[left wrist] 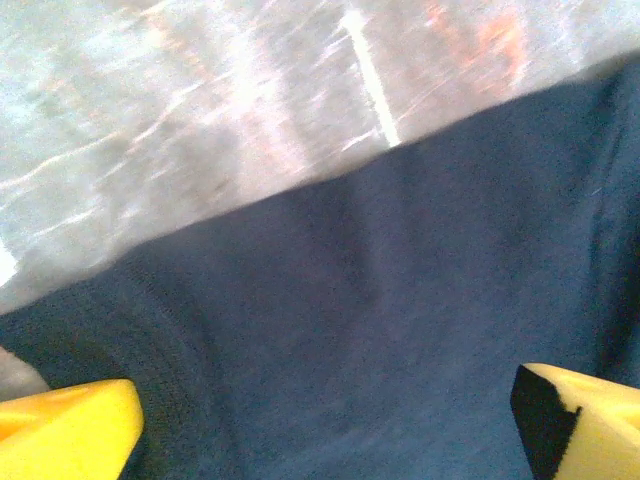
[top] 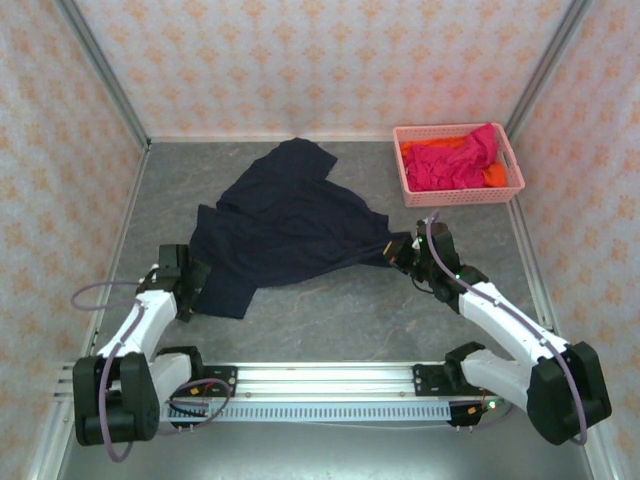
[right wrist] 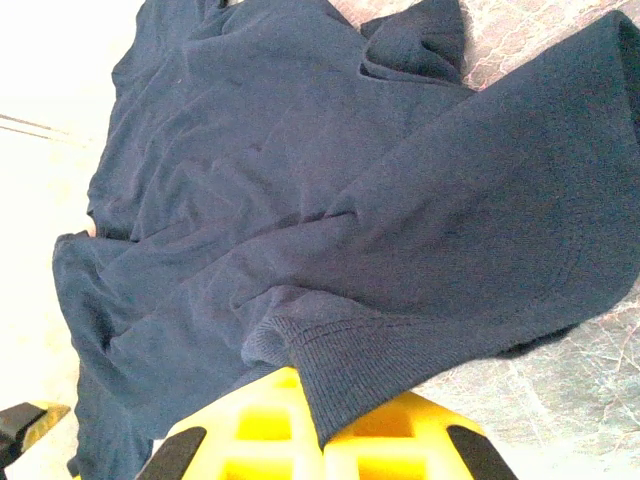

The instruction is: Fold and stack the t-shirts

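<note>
Navy t-shirt [top: 285, 225] rumpled, spread unfolded, hem ribbed

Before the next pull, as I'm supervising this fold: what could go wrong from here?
1. Only the right end effector pinches the navy shirt, at a hem. The left end effector is open over its left edge, so a pull may drag the whole shirt instead of flattening it.
2. The shirt lies creased, with cloth doubled over near the right grip. Folding now could trap that.
</note>
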Available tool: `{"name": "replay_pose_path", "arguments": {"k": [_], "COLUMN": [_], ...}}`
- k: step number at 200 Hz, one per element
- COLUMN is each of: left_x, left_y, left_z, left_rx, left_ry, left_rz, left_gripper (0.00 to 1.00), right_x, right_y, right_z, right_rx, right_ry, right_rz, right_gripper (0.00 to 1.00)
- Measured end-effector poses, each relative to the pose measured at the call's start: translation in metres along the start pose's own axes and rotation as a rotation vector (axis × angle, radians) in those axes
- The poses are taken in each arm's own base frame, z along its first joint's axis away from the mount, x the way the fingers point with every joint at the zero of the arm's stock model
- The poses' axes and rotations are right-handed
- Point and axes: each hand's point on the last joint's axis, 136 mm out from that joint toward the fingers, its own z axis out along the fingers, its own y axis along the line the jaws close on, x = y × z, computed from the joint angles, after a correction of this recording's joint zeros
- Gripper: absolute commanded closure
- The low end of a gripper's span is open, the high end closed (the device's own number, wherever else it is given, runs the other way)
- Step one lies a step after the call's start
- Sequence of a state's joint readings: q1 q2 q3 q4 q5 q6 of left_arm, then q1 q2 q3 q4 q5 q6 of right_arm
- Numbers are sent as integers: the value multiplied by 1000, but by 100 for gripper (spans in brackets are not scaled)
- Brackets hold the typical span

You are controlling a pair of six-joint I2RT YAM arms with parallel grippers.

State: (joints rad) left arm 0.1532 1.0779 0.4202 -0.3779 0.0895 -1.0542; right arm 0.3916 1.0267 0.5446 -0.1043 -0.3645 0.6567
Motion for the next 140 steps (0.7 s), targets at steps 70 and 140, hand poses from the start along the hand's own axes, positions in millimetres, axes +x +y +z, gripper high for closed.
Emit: {"name": "replay_pose_path", "arguments": {"k": [70, 140], "left_x": [-23, -26], "left_y": [-44, -44], "left_z": [35, 12], "left_rx": [135, 137], "left_ry": [-81, -84], "left_rz": [-79, -67], "left_gripper": [97, 100], "right_x": [0, -6], "right_y": [2, 9], "right_z": [-3, -10], "right_rx": [-8, -28], "right_ry": [-5, -28], "right_rz": [-1, -10], "right_gripper": [100, 100]}}
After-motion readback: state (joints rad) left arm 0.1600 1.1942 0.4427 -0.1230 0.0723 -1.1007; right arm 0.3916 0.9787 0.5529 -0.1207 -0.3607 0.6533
